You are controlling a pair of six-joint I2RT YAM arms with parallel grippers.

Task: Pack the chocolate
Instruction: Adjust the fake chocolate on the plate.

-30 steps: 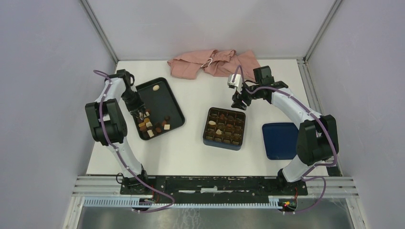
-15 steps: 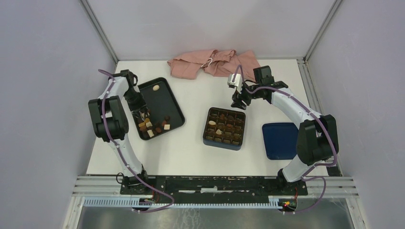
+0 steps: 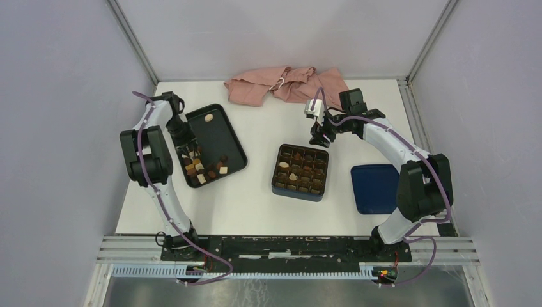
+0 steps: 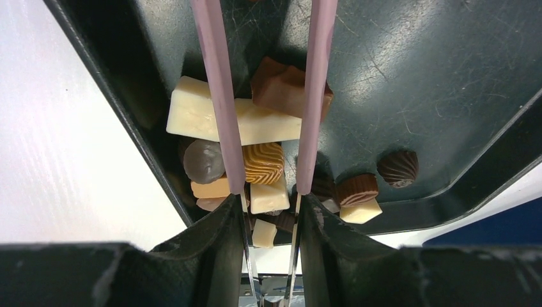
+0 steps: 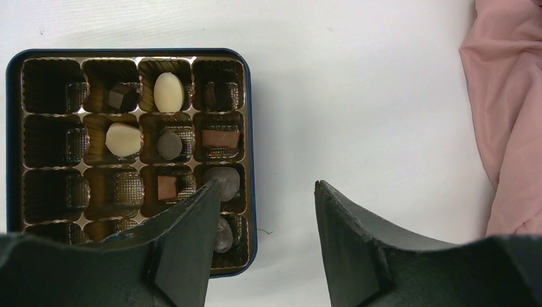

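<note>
Loose chocolate [image 3: 201, 169] lies in a pile at the near end of the black tray [image 3: 220, 128]. My left gripper [image 3: 185, 148] hangs over that pile, shut on pink-tipped tweezers [image 4: 217, 96]. In the left wrist view the gripper [image 4: 270, 204] shows the tweezer arms either side of a striped caramel piece [image 4: 263, 163] and across a white bar [image 4: 192, 112]. The dark blue box [image 3: 276, 185] holds several pieces [image 5: 168, 91] in its brown grid. My right gripper [image 3: 321, 135] is open and empty above the table by the box's far edge; it also shows in the right wrist view [image 5: 267, 192].
A blue lid [image 3: 375, 187] lies right of the box. A crumpled pink cloth [image 3: 287, 83] lies at the back, and also shows in the right wrist view [image 5: 511, 96]. One cream piece [image 3: 208, 118] sits alone at the tray's far end. Walls enclose the table.
My left arm has shifted slightly, with its gripper staying over the pile in the tray. The right arm has not moved.
</note>
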